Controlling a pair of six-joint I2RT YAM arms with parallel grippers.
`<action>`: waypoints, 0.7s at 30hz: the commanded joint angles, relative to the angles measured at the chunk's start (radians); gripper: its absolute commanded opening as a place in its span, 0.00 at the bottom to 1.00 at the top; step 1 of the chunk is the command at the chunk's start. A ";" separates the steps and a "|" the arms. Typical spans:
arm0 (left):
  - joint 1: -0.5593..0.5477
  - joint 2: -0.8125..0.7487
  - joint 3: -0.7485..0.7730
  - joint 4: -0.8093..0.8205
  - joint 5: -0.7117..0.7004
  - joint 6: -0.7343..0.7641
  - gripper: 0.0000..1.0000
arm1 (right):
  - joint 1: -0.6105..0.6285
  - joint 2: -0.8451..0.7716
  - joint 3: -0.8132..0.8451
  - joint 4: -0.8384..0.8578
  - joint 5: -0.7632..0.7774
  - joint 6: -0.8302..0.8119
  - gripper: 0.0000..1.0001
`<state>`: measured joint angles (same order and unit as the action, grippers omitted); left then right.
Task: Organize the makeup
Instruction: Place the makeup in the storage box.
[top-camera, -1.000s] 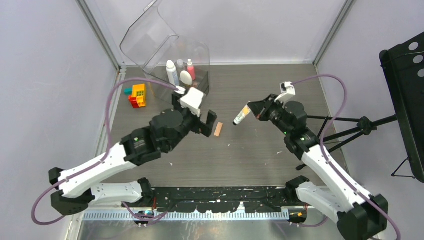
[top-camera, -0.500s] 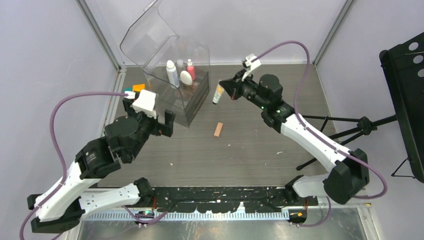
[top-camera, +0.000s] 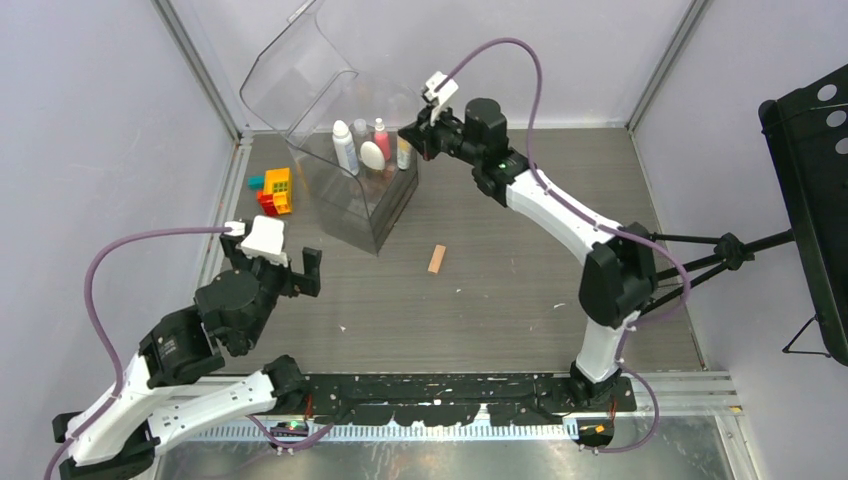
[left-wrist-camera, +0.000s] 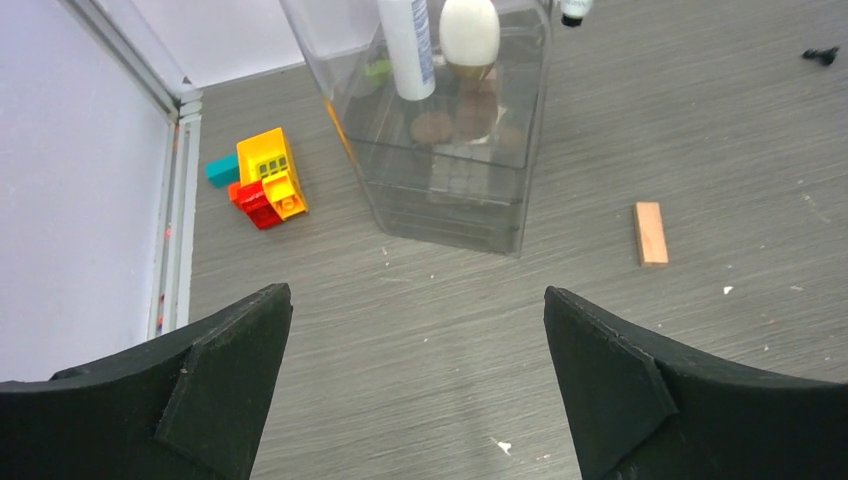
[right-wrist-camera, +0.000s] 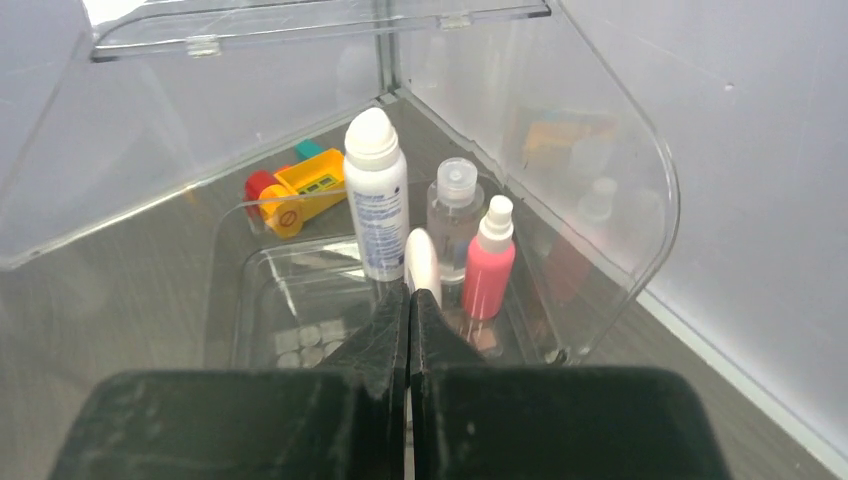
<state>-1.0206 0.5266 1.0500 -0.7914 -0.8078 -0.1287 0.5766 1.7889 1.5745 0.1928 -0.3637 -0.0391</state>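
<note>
My right gripper (top-camera: 416, 140) is shut on the cream tube (top-camera: 404, 153) and holds it cap down over the right side of the clear case (top-camera: 372, 205). In the right wrist view the closed jaws (right-wrist-camera: 410, 296) hide the tube. Inside the case stand a white bottle (top-camera: 343, 146) (right-wrist-camera: 374, 195), a clear bottle (right-wrist-camera: 455, 212), a pink bottle (top-camera: 382, 140) (right-wrist-camera: 489, 268) and the white oval compact (top-camera: 372, 155) (right-wrist-camera: 422, 262). A peach sponge (top-camera: 437, 259) (left-wrist-camera: 650, 233) lies on the table. My left gripper (top-camera: 272, 268) (left-wrist-camera: 415, 300) is open and empty, high at the near left.
The case's lid (top-camera: 300, 70) stands open at the back. Its lower drawers hold a square-pan palette (left-wrist-camera: 455, 180). Colourful toy bricks (top-camera: 273, 190) (left-wrist-camera: 262, 180) lie left of the case by the metal wall rail (left-wrist-camera: 178, 200). A black stand (top-camera: 810, 150) is at the far right.
My right arm has carried the cream tube from mid-table back and left to above the case. My left arm has drawn back toward the near left, away from the case.
</note>
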 joint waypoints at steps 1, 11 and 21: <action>0.002 0.002 -0.045 0.000 -0.036 -0.020 1.00 | 0.001 0.089 0.172 -0.013 -0.047 -0.101 0.00; 0.002 -0.002 -0.124 0.047 -0.027 0.001 1.00 | 0.001 0.241 0.287 0.016 -0.043 -0.157 0.00; 0.005 -0.009 -0.157 0.054 -0.035 0.025 1.00 | 0.001 0.333 0.332 0.065 0.002 -0.191 0.00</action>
<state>-1.0206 0.5163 0.9001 -0.7856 -0.8204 -0.1226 0.5766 2.1189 1.8568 0.1631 -0.3824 -0.1902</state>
